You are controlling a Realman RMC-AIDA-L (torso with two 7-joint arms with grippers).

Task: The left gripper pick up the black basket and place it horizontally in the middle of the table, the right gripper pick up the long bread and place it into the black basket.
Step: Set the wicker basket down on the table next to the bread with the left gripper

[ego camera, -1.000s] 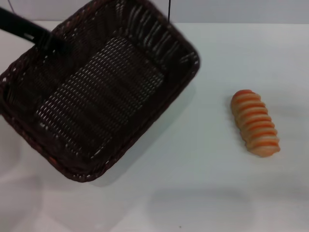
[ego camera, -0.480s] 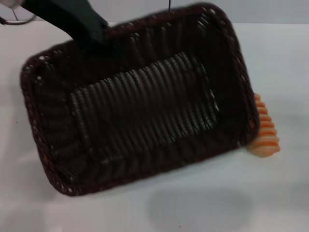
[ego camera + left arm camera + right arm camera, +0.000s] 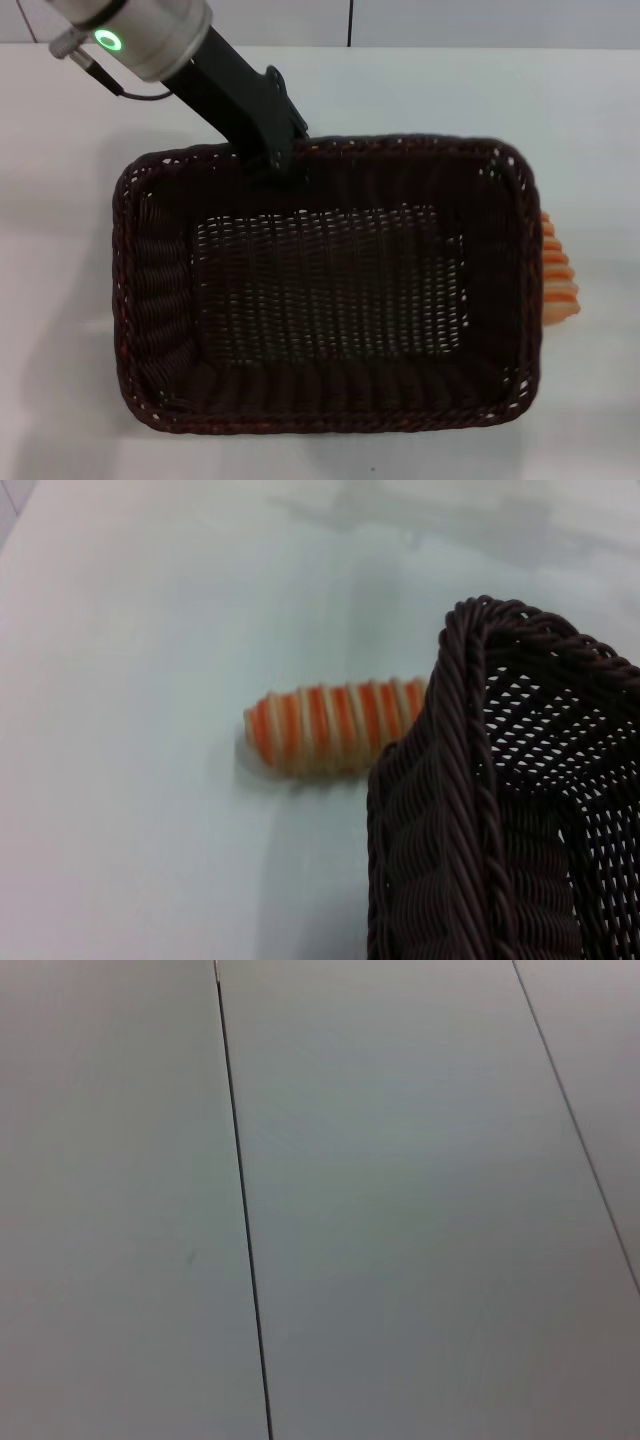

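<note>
The left gripper (image 3: pixel 268 160) clamps the far rim of the black basket (image 3: pixel 325 290), which fills the middle of the table (image 3: pixel 450 90). The long bread (image 3: pixel 560 275) lies at the basket's right side, partly hidden. No writing shows.

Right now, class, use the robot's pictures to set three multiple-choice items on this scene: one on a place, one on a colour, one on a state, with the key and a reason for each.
1. Where is the long bread?
A. Inside the basket
B. Beside the basket's right end, partly hidden by it
C. Left of the basket

2. What colours stripe the bread's top?
A. Orange and cream
B. Green and white
C. Plain black

3. What does the black basket hold?
A. The loaf
B. Two loaves
C. Nothing

Key:
1 B: the head view shows only its edge past the right rim, on the table.
2 A: the left wrist view shows orange and cream bands.
3 C: its woven floor lies bare; the left gripper is at its far rim.
</note>
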